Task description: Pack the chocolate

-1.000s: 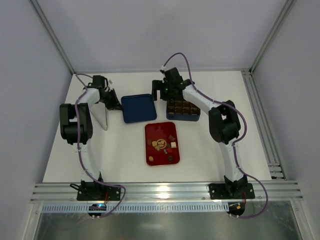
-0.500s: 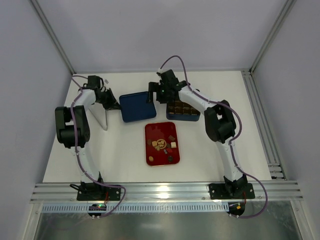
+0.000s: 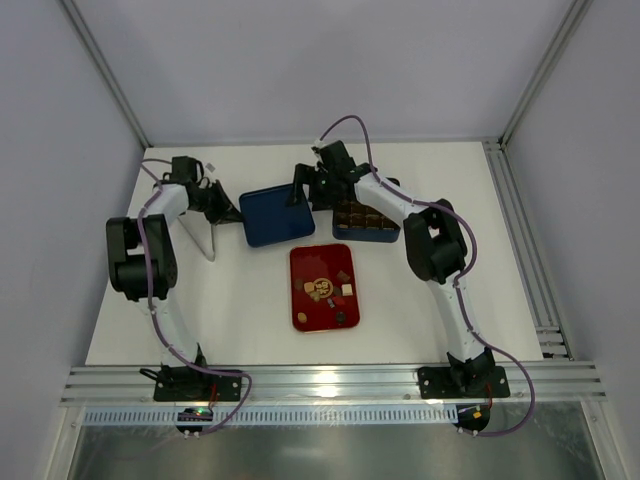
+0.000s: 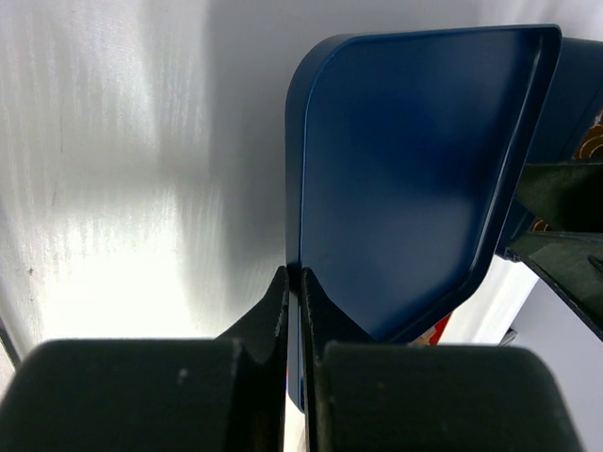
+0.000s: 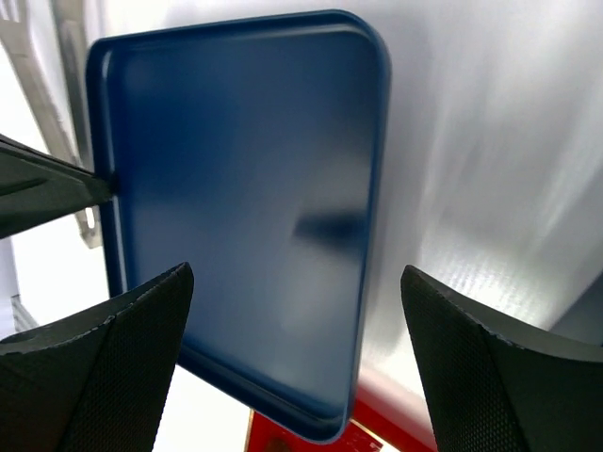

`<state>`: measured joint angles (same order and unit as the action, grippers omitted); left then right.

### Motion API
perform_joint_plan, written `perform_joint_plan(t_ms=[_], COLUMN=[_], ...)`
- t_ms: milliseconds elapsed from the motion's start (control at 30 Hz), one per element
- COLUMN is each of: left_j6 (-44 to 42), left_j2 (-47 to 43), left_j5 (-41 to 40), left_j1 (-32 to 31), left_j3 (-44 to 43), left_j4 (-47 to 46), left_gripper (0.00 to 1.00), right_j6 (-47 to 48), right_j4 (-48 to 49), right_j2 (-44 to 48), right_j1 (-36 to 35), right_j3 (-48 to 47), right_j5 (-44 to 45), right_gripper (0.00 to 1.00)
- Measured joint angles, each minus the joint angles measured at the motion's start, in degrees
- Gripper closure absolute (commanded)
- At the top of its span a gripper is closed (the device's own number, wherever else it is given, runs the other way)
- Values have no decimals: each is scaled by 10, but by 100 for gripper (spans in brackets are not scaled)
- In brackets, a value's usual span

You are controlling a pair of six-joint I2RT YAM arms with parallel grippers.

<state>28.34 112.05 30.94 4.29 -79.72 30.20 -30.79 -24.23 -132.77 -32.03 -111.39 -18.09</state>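
While lid (image 3: 275, 216) stays pinched, right hand (image 3: 308, 192) nears.

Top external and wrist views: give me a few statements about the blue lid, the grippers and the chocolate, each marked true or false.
1. The left gripper is shut on the rim of the blue lid. True.
2. The right gripper is clamped on the lid. False: its jaws stand wide open, facing the lid.
3. Chocolate pieces lie on the red tray. True.
4. The lid covers the box. False: the box is uncovered, with the lid beside it.
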Motion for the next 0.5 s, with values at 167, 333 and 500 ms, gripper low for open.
perform_joint_plan(t_ms=[167,333,500], left_j6=[6,13,15], left_j2=[-13,-21,-21], left_j5=[13,24,36], left_j1=[1,3,3], left_j3=[7,10,22], left_j4=[-9,-17,-26], left_gripper=[100,100,100], right_j6=[-24,-50,-89], right_j4=[20,46,98], right_j2=[0,0,0], right_j1=[0,0,0], right_j3=[1,10,52], right_j5=[-25,-52,-87], right_gripper=[10,14,24])
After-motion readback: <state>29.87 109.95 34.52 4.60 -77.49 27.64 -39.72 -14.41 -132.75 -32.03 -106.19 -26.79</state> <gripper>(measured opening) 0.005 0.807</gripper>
